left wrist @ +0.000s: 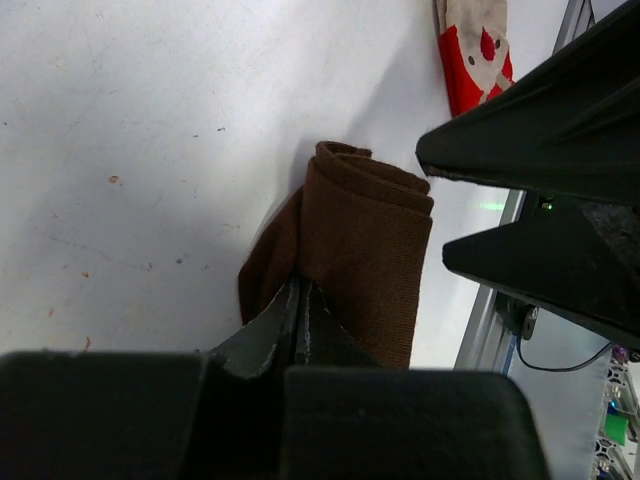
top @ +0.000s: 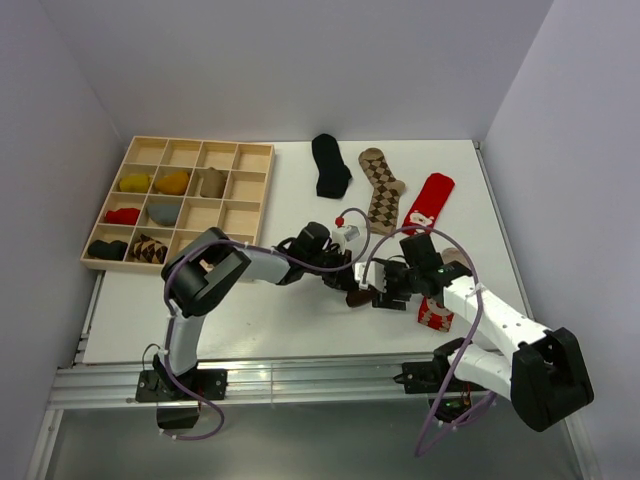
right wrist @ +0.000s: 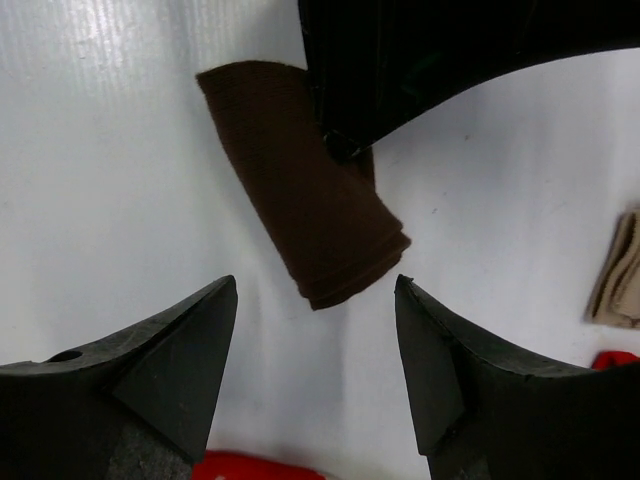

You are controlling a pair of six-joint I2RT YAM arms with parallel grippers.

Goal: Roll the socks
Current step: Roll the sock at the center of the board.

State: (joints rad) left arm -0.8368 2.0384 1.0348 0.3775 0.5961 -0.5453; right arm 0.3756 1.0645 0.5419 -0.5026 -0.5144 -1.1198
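A dark brown sock [top: 358,297], folded into a short thick roll, lies on the white table between my two grippers. My left gripper [left wrist: 300,288] is shut, its tips pinching the near edge of this sock [left wrist: 365,250]. My right gripper [right wrist: 316,285] stands open just short of the sock's layered end [right wrist: 310,200], touching nothing. A black sock [top: 330,165], a brown argyle sock [top: 382,185] and a red sock [top: 430,200] lie flat at the back. Another red sock with a white figure [top: 435,315] and a tan sock [right wrist: 620,270] lie beside the right arm.
The pale wooden grid tray [top: 255,150] stands at the back left with several rolled socks in its cells. The right gripper's fingers [left wrist: 540,140] hang close to the left gripper. The table's metal front rail [top: 300,375] runs just behind the arm bases.
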